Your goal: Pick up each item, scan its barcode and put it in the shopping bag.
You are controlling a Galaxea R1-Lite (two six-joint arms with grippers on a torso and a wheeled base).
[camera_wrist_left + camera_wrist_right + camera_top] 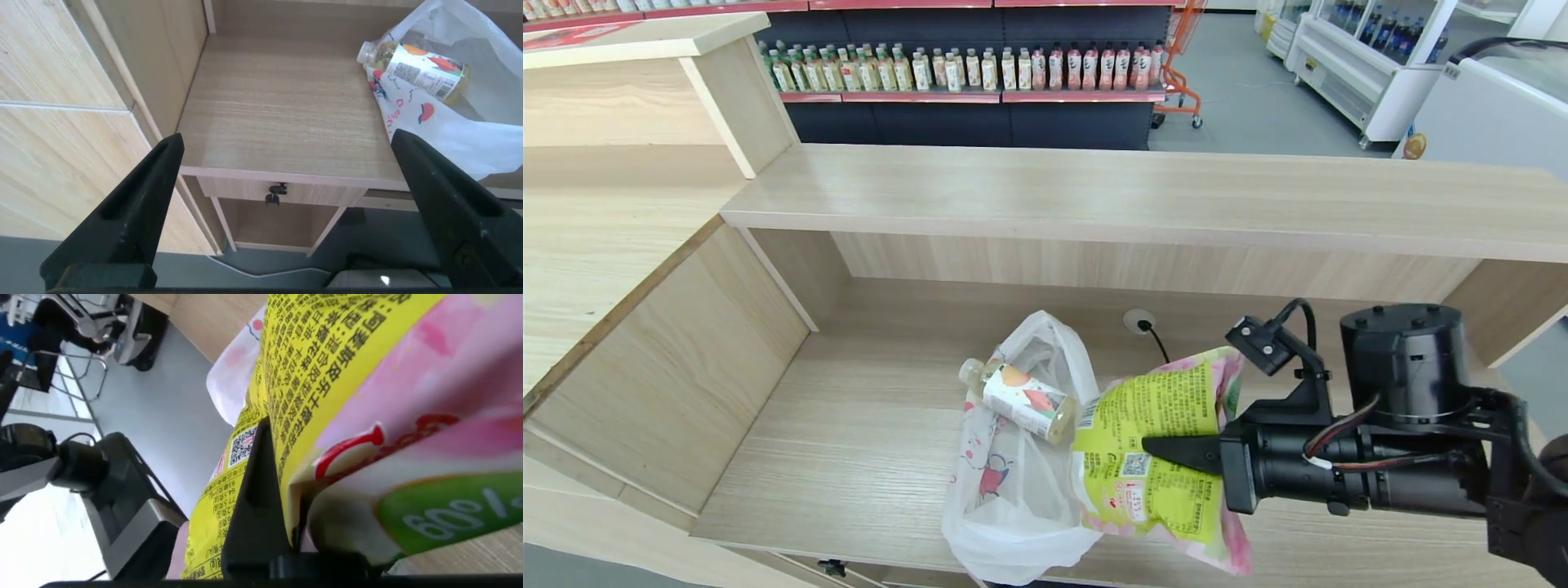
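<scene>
Left pincer [288, 140] gapes wide; bottle [421, 69] lies on shopping bag [470, 126].

Matte black right arm [1405, 482], cylindrical joint cap [1403, 343] with screws, red and white wires [1339, 429], bracketed camera [1260, 343], black wedge-fingered tool [1158, 447]

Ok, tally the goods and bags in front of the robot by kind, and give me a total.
Drink bottle: 1
Snack packet: 1, held in the right gripper
Plastic shopping bag: 1
Total: 3
</scene>
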